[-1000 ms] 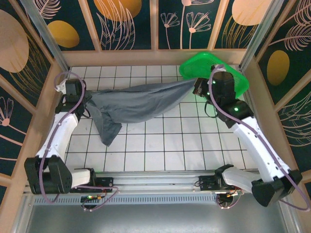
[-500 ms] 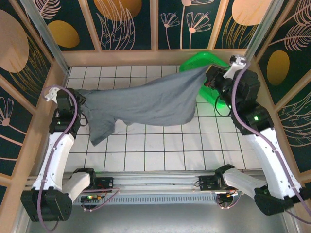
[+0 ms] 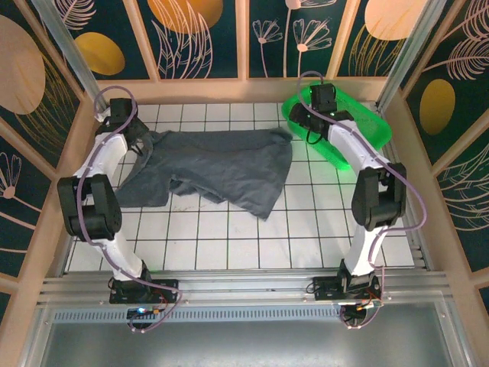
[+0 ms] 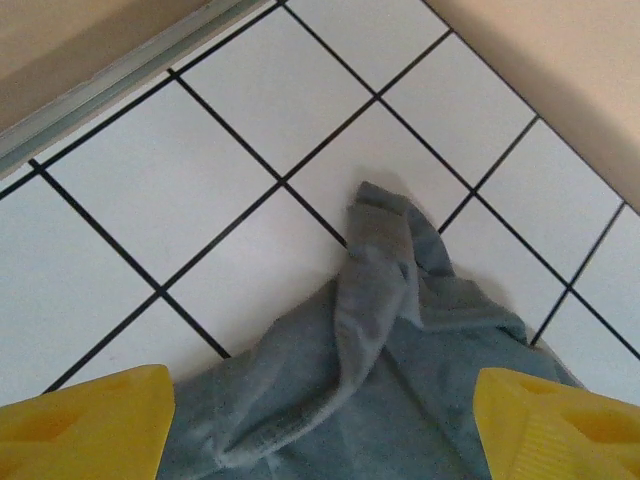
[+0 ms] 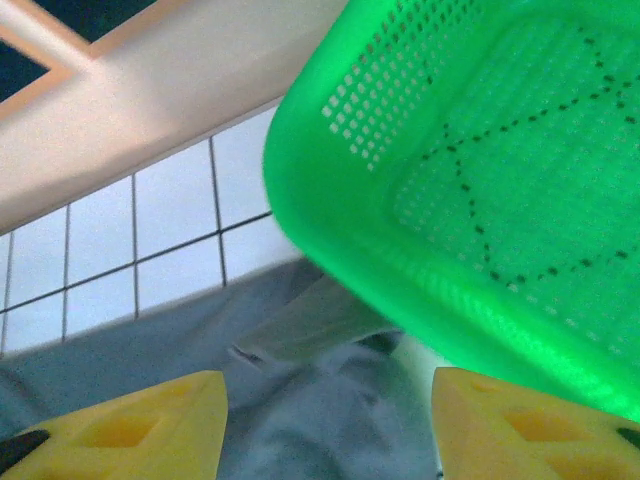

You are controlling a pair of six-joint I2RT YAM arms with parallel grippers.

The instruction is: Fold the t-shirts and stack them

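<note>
One dark slate-grey t-shirt (image 3: 221, 164) lies spread and rumpled across the far tiles, one flap hanging toward the middle. Over its far-left corner my left gripper (image 3: 145, 140) stands open; in the left wrist view a twisted fold of the shirt (image 4: 390, 330) lies on the tile between the wide-apart yellow fingers (image 4: 90, 420) of that gripper (image 4: 322, 412). My right gripper (image 3: 299, 122) is open over the shirt's far-right corner, beside the basket. In the right wrist view the grey cloth (image 5: 300, 400) lies loose beneath that gripper (image 5: 325, 420).
A bright green plastic basket (image 3: 374, 122) stands at the far right corner, its rim (image 5: 330, 230) just over the shirt's edge. Wooden walls close in the tiled floor (image 3: 229, 237) at the back and sides. A metal rail (image 4: 110, 80) runs along the near edge.
Both grippers have opened and let go of the shirt, which was stretched in the air between them and has dropped onto the tiles. Both arms have reached toward the back wall.
</note>
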